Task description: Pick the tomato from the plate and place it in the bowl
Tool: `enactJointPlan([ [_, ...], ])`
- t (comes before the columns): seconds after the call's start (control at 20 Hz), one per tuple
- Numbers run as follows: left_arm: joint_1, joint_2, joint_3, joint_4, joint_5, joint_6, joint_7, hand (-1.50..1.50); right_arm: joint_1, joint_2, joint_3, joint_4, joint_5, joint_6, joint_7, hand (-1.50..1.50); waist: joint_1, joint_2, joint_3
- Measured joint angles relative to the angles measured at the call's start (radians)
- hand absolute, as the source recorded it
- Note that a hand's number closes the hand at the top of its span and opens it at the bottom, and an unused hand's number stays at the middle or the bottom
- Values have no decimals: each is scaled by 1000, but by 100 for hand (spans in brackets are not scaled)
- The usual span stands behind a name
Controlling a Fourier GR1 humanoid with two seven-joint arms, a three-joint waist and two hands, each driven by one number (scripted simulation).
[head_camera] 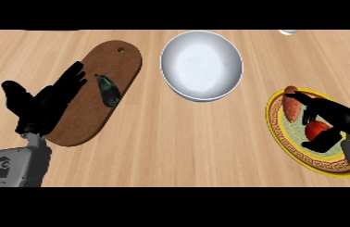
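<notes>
Over at the right edge of the pale wooden surface (205, 142), my right robot hand (332, 114) is down on the round yellow-rimmed plate with the dark key pattern (276, 124). Its fingers are curled over the top of the round red tomato (315, 129) and its thumb is tucked against the near side, so the tomato is pinched between them. I judge this to be the grasp step: the tomato looks to be sitting near the plate's middle, not yet lifted, though from this steep angle I cannot be sure. An oblong orange-brown vegetable (292, 106) lies on the plate just beside the fingers, on the far side, so I would lift straight up first to avoid dragging it along. The wide, shallow white bowl (202, 66) stands well apart from the plate, toward the middle of the far edge. The next move calls for a carry across to it, over its rim, then a low release inside. My left robot hand (42, 105) rests with fingers spread at the left edge, overlapping the long brown wooden board (120, 64) that carries a small dark green vegetable (107, 91).
</notes>
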Motion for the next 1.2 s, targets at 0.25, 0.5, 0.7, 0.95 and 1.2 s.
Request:
enactJointPlan([
  [0.25, 15, -7, 1, -14, -9, 4, -1, 0, 30, 14, -4, -42, 9, -24, -35, 150, -2, 1, 3],
  [0.5, 12, -5, 10, -3, -11, -6, -9, 0, 16, 26, -12, -41, 21, -18, -53, 150, -2, 6, 8],
  [0.7, 20, -7, 17, -9, -10, -12, -9, 0, 46, 22, -40, -122, 13, 2, -50, 150, -3, 8, 11],
  [0.95, 17, -10, 19, 20, -19, -18, -35, 0, 19, -36, -68, -83, 74, -99, -115, 150, -1, 12, 13],
  [1.2, 2, -14, 21, 32, -26, -13, -35, 0, 43, -82, -110, -126, 87, -147, -176, 150, -6, 12, 15],
])
